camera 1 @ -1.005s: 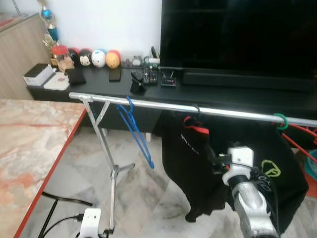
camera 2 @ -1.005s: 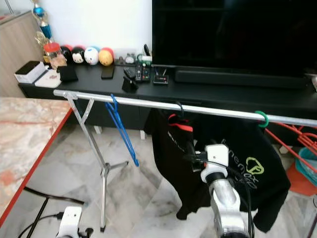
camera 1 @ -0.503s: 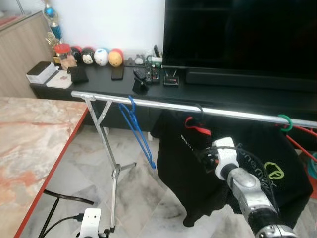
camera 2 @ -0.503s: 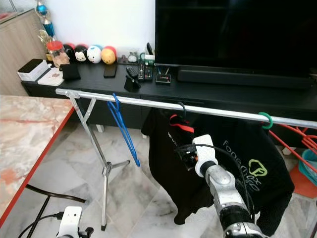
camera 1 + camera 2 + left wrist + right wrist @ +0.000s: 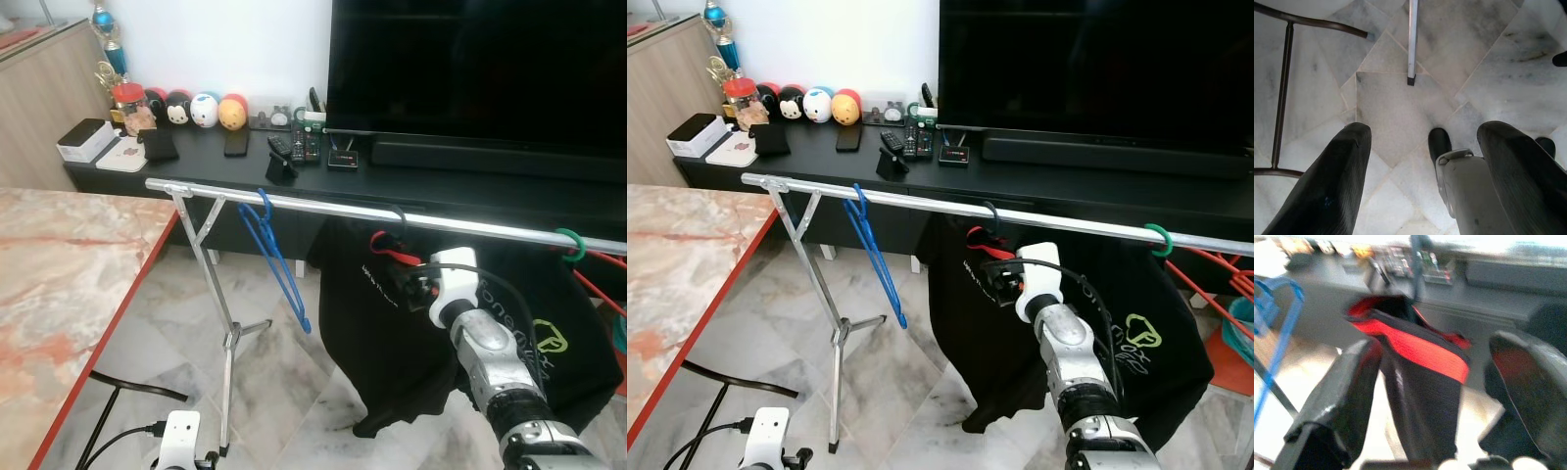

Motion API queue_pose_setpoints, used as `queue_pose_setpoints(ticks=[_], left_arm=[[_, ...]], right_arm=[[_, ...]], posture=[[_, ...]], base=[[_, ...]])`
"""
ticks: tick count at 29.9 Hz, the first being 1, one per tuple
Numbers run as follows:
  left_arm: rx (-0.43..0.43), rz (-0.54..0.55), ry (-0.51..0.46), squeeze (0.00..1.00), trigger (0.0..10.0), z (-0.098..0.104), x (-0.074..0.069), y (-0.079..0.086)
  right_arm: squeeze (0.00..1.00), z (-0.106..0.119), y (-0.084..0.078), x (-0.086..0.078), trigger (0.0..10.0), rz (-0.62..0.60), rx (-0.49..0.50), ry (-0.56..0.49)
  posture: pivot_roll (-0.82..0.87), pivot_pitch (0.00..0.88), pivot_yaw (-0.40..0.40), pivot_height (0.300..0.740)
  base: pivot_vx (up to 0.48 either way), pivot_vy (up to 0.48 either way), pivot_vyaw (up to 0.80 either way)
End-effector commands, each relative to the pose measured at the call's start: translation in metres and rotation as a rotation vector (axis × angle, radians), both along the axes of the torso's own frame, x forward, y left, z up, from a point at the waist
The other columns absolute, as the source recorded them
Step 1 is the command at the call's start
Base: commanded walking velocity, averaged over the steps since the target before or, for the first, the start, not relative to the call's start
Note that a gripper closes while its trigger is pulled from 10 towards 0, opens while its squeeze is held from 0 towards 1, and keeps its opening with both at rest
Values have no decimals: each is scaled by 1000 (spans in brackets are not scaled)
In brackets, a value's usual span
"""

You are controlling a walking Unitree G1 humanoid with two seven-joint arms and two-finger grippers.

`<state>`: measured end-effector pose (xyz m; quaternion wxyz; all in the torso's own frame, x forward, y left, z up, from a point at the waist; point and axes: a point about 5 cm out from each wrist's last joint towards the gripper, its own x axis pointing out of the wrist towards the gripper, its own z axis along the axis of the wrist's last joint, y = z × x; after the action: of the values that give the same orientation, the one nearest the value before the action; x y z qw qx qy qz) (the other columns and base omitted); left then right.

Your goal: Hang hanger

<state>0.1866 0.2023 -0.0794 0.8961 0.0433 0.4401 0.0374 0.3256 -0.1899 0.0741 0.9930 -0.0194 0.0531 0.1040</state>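
Observation:
A silver clothes rail (image 5: 323,207) runs across in front of me. On it hang an empty blue hanger (image 5: 279,262) and a black T-shirt (image 5: 367,333) with a red collar (image 5: 1415,347), carried by a black hanger whose hook (image 5: 397,212) sits over the rail. My right gripper (image 5: 413,286) is raised to the collar and open, one finger (image 5: 1344,396) on each side of the red band and not closed on it. My left gripper (image 5: 1420,186) hangs low over the marble floor, open and empty.
A marble table with a red edge (image 5: 59,284) is close on my left. The rail's stand leg (image 5: 223,323) and a black cable (image 5: 137,392) are near my left arm. A green hook (image 5: 567,242) and red hangers (image 5: 602,294) sit at the rail's right end. A TV console (image 5: 196,166) stands behind.
My right gripper has reached forward to the shirt's red collar. The camera has shifted slightly; the hangers on the rail have not moved.

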Motion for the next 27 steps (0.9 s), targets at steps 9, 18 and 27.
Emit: queue_pose_setpoints(ticks=[9, 18, 27], left_arm=[[5, -8, -13, 0, 10000, 1, 1, -1], [15, -1, -38, 0, 10000, 4, 5, 2], [14, -3, -47, 0, 10000, 4, 7, 0]], right_arm=[[0, 1, 3, -40, 10000, -61, 79, -150], [0, 68, 1, -39, 10000, -110, 81, -459], [0, 62, 12, -40, 10000, -84, 62, -416]], posture=[[-35, 1, -5, 740], [-40, 0, 1, 740], [-33, 0, -2, 740]], base=[[0, 0, 0], [0, 0, 0], [80, 0, 0]])
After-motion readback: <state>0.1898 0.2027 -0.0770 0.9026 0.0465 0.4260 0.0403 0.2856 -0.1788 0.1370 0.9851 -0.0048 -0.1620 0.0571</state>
